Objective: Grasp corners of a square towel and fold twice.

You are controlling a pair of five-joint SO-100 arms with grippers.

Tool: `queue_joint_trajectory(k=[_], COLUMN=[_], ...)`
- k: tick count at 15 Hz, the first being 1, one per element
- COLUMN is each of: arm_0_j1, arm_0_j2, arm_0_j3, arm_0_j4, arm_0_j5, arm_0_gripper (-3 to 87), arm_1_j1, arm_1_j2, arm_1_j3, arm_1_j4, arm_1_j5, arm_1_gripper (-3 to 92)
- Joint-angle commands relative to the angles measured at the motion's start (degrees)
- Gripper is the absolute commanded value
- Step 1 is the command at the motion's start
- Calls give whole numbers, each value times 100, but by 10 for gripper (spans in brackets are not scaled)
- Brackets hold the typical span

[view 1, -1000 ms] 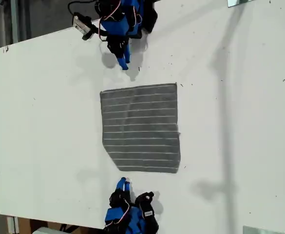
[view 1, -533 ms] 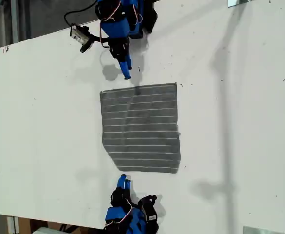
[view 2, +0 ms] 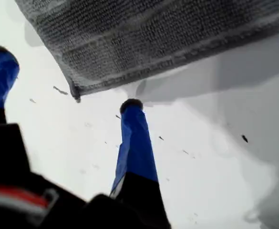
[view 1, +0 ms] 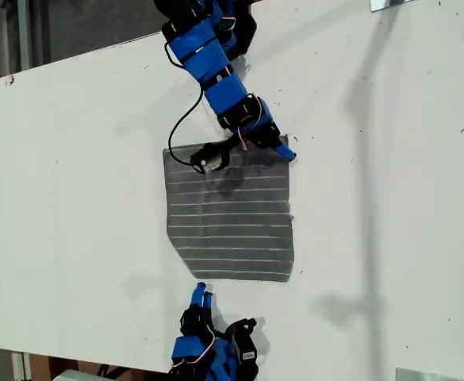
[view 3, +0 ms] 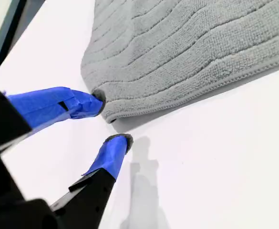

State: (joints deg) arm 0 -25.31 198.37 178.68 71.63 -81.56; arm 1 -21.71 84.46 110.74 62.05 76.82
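Observation:
The dark grey striped towel (view 1: 232, 214) lies flat on the white table (view 1: 390, 198). My first gripper (view 1: 285, 151) reaches over the towel's far edge to its corner at the exterior view's upper right. In the first wrist view my first gripper (view 2: 65, 102) is open, its blue fingers (view 2: 134, 138) spread on either side of that corner (view 2: 75, 93), just off the cloth. My second gripper (view 1: 201, 294) sits at the towel's near edge. In the second wrist view my second gripper (view 3: 111, 120) is open, with a towel corner (view 3: 106, 112) at its fingertips and one tip touching the hem.
A black cable (view 1: 182, 127) loops from the first arm over the towel's far edge. The table's edge runs along the exterior view's upper left, with dark floor (view 1: 57, 24) beyond. Metal pieces sit at the exterior view's upper right (view 1: 390, 4) and lower right (view 1: 422, 373).
My first arm has swung from beyond the towel's far edge across to the corner at the exterior view's upper right, stretching over the cloth. My second gripper has barely moved.

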Motion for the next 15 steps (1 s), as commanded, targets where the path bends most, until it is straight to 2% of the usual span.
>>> queue_joint_trajectory(k=[1,3,5,7,8,9,10,13,15], arm_0_j1=[114,123,167,193,211,229,255,598,879], arm_0_j2=[26,26,26,26,26,26,26,18,-141], arm_0_j3=[26,26,26,26,26,26,26,-26,-668], arm_0_j4=[-26,-26,-18,-18,-9,0,0,-229,422], arm_0_j5=[-44,-62,-79,-79,-79,-79,-79,-9,-149], arm_0_gripper=[136,134,133,133,132,132,132,118,117], arm_1_j1=[-132,-88,-132,-193,-211,-211,-237,-299,-220], arm_1_j2=[-62,-220,-747,-1239,-1380,-1450,-1468,-1485,-1512], arm_1_j3=[-536,-624,-967,-1310,-1380,-1415,-1424,-1503,-1503], arm_1_j4=[9,-211,-281,-343,-343,-360,-413,-413,-396], arm_1_j5=[79,70,193,308,308,325,369,387,369], arm_1_gripper=[428,395,184,285,252,93,-1,-1,-1])
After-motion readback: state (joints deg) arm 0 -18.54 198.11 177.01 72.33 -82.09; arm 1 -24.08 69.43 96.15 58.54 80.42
